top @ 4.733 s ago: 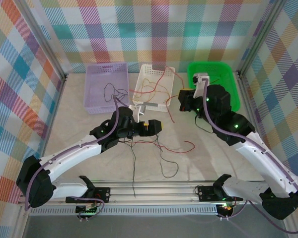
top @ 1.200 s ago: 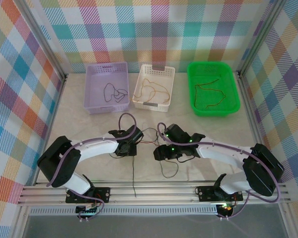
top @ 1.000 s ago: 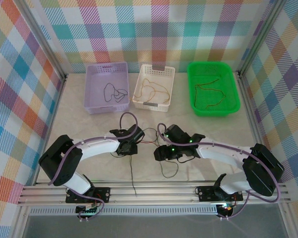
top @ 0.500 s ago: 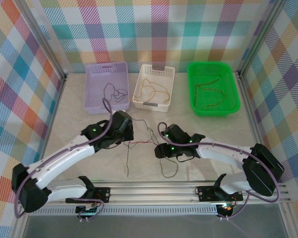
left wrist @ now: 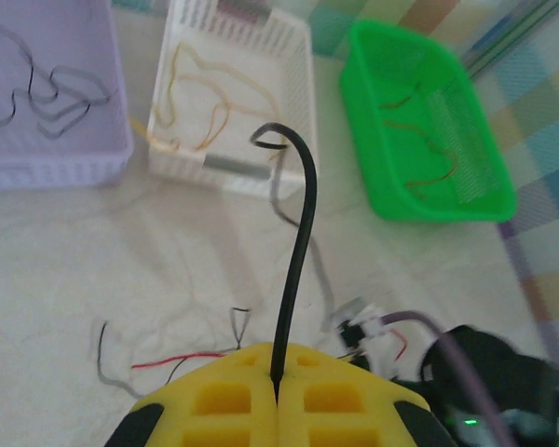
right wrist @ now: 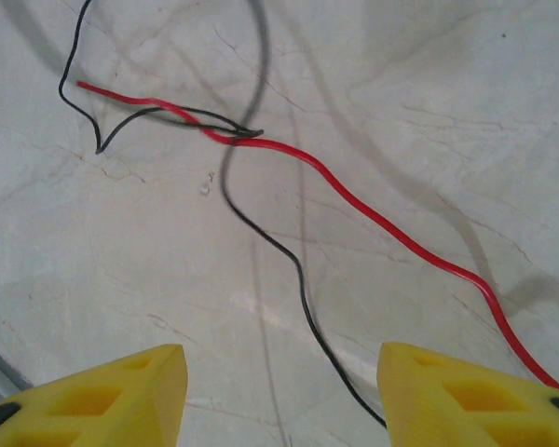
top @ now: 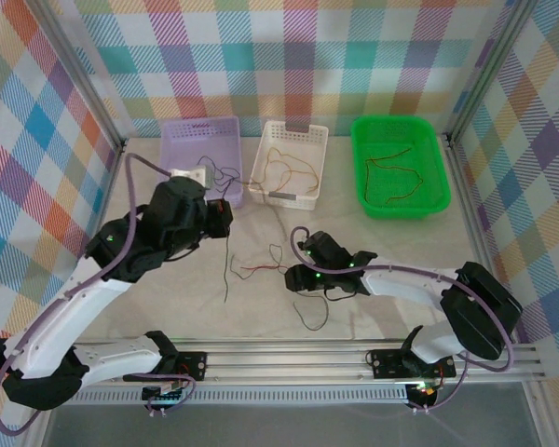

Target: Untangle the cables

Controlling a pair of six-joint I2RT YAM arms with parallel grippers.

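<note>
My left gripper [top: 222, 214] hangs raised in front of the purple basket [top: 172, 191], shut on a black cable [left wrist: 298, 233] that sticks up between its yellow fingers [left wrist: 224, 396]. From the top, that black cable [top: 226, 270] dangles down to the table. A red cable [right wrist: 354, 200] and another black cable [right wrist: 303, 307] cross on the table under my right gripper [right wrist: 278, 391], which is open and low, with the black one lying between its jaws. From the top, the right gripper [top: 296, 277] sits beside the red cable [top: 259, 268].
Three baskets line the back: the purple one with black cables, a white one [top: 306, 186] with orange-yellow cables [top: 284, 168], and a green one [top: 438, 200] with cables [top: 391, 177]. A black loop [top: 314, 321] lies near the front rail.
My left arm has risen and swung back-left toward the purple basket, pulling the black cable up out of the tangle. The right gripper has come down low and opened.
</note>
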